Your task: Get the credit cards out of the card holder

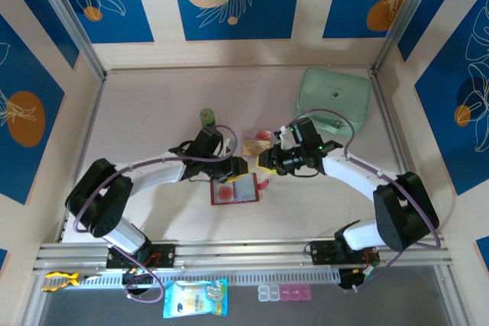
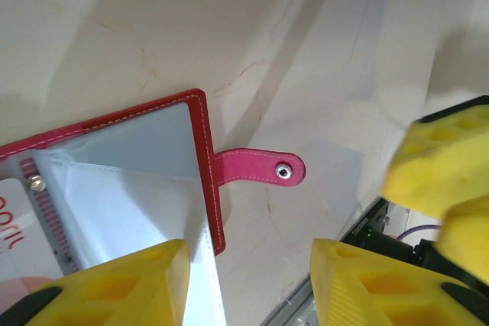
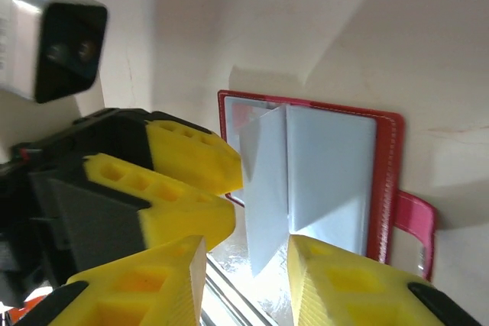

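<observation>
While right fingers [image 3: 344, 288] stand apart in the air clear of holder and left fingers [image 2: 114, 288] gape at holder [image 2: 208, 158] edge, closing would meet only air, not cards [image 2: 14, 223].

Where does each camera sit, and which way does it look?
Top camera: fixed above and behind the arms, looking down on the table; both arms show.
Left wrist: on the left arm, looking past the left fingers at the card holder's corner and closure tab.
Right wrist: on the right arm, looking past the right fingers at the card holder's clear sleeves.
Shared: all three see the card holder; each wrist view catches the other arm's fingers.
</observation>
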You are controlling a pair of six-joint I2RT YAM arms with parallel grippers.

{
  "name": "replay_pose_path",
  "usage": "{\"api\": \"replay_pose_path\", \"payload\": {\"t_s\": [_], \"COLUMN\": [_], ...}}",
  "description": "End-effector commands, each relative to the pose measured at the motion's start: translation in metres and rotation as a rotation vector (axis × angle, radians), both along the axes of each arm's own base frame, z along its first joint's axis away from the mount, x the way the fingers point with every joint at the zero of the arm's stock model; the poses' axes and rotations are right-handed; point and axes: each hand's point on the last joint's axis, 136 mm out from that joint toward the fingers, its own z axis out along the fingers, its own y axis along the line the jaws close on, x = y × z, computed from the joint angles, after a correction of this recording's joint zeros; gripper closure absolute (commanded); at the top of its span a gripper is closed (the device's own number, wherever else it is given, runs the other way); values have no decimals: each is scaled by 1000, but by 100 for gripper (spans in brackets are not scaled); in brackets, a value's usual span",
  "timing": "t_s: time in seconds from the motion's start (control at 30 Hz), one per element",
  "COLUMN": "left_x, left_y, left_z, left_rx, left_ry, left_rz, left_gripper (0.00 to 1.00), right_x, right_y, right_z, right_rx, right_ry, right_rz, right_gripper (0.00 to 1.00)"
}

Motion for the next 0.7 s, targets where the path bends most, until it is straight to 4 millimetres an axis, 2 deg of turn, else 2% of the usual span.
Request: {"api": "replay_pose_path", "payload": {"t_s": [0.0,0.27,0.43,0.53,0.67], "left_x": [5,7,4,4,10], "left_y": [-16,-39,-44,-45,-32], "left_z": [3,-16,-28,-25,-11], "left_rx": [-13,-23,-35,-40,-12], "left_ry": [-9,22,49,40,-13], "left_rz": [-14,-35,-36,-38,-23], "left_gripper": [54,54,54,54,54], "right_x": [-9,-17,-20,-20,-20], "right_y": [-14,-24,-24,-23,-17], "right_z": [0,0,-1,0,-1], "right_rx": [-15,-15,-6,5,17], "right_ry": [6,10,21,24,30], "right_rz": [-6,-25,-25,-27,-20], "right_gripper": [65,64,64,65,65]}}
